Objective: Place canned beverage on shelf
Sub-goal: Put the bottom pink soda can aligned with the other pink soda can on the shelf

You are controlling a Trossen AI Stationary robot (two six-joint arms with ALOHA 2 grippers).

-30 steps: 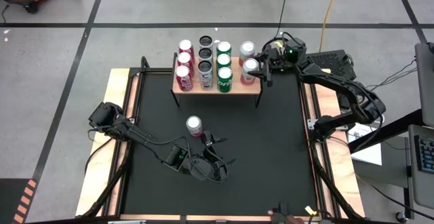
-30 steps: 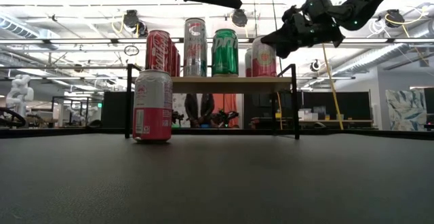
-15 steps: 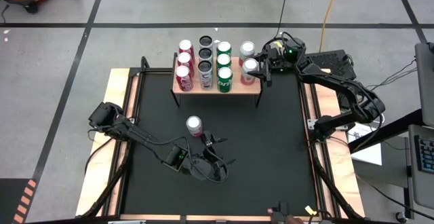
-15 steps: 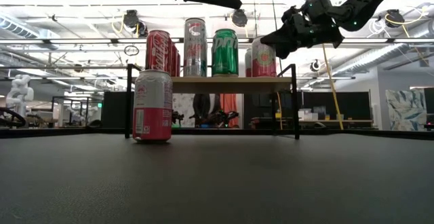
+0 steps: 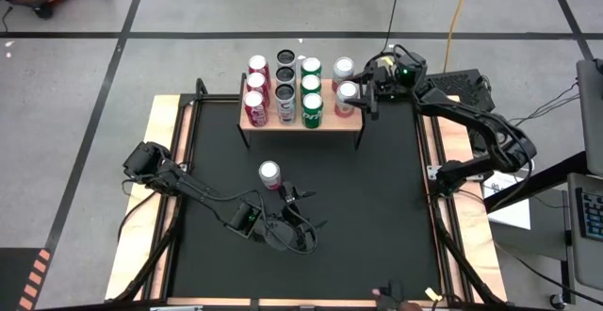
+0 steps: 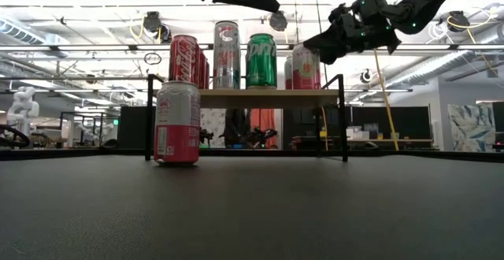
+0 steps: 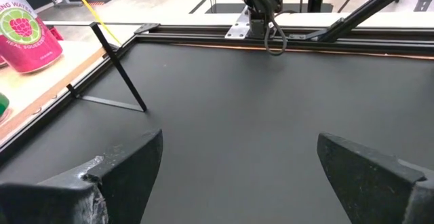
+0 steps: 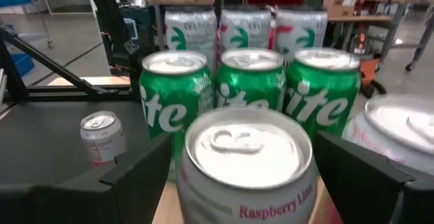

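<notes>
The shelf [image 5: 325, 122], a light-wood board on black legs, stands at the table's far edge and carries several cans. At its right end a raspberry-lime can [image 8: 247, 163] stands upright at the front. My right gripper [image 8: 243, 183] reaches in level from the right and is open. Its fingers stand close on either side of that can's top, and I see no hold. A pink can [image 5: 270, 174] stands upright on the black mat at mid-table. My left gripper [image 5: 311, 209] hovers open to that can's near right with nothing between its fingers.
Green cans [image 8: 251, 81], tall silver cans [image 5: 285, 90] and red cans [image 6: 186, 59] fill the shelf's other rows. A second pink can [image 5: 343, 68] stands behind the raspberry one. Wooden strips [image 5: 160, 198] border the mat. Bare mat [image 5: 377, 207] lies at the near right.
My right gripper has opened a little wider around the raspberry-lime can, which stays standing on the shelf.
</notes>
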